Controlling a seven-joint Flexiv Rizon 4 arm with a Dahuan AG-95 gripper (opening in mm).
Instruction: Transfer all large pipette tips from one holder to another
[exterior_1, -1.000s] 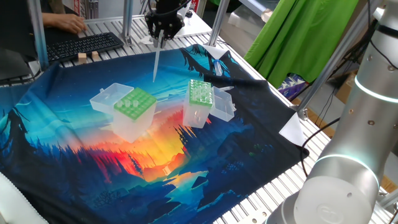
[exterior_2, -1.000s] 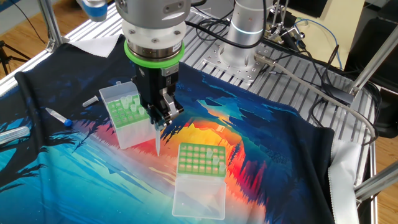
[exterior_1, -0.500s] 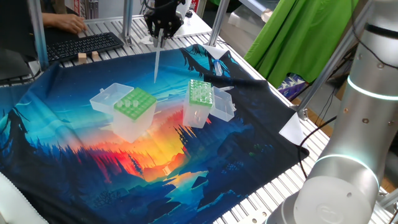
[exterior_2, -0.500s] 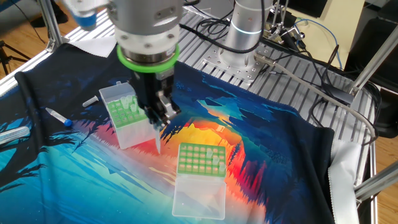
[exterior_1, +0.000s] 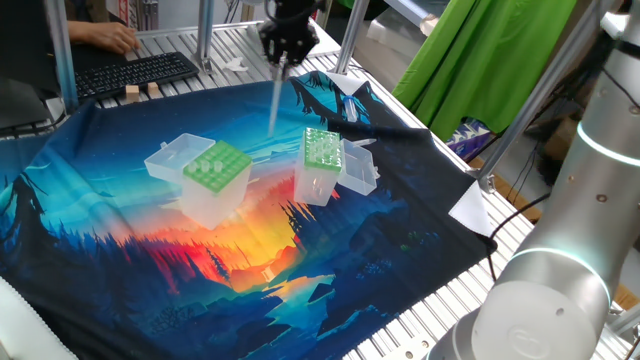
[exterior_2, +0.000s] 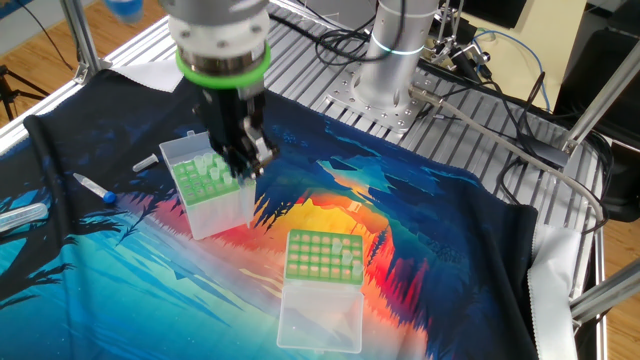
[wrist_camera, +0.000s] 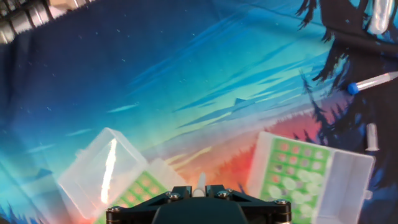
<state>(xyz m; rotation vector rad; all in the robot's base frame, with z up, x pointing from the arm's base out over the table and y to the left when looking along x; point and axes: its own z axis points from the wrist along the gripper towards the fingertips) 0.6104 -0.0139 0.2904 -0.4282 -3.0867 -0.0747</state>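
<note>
My gripper (exterior_1: 283, 60) is shut on a large pipette tip (exterior_1: 276, 98), a long whitish cone that hangs straight down in the air. It hovers between the two boxes, closer to the narrower holder (exterior_1: 322, 150) with the finely dotted green top. The wide-holed light-green holder (exterior_1: 216, 168) stands to the left, its clear lid (exterior_1: 172, 156) open. In the other fixed view the gripper (exterior_2: 248, 165) is beside the narrower holder (exterior_2: 204, 182), which has tips standing in it; the wide-holed holder (exterior_2: 322, 255) keeps a few tips. The hand view shows the tip (wrist_camera: 200, 182) between the fingers.
A printed cloth (exterior_1: 120, 260) covers the table. A keyboard (exterior_1: 135, 70) and a person's hand (exterior_1: 110, 38) are at the far edge. Loose tubes (exterior_2: 95, 185) lie left of the narrower holder. The arm's base (exterior_2: 395, 40) and cables stand behind.
The gripper has carried the tip sideways, away from the wide-holed holder toward the narrower one. The grip on the tip is unchanged.
</note>
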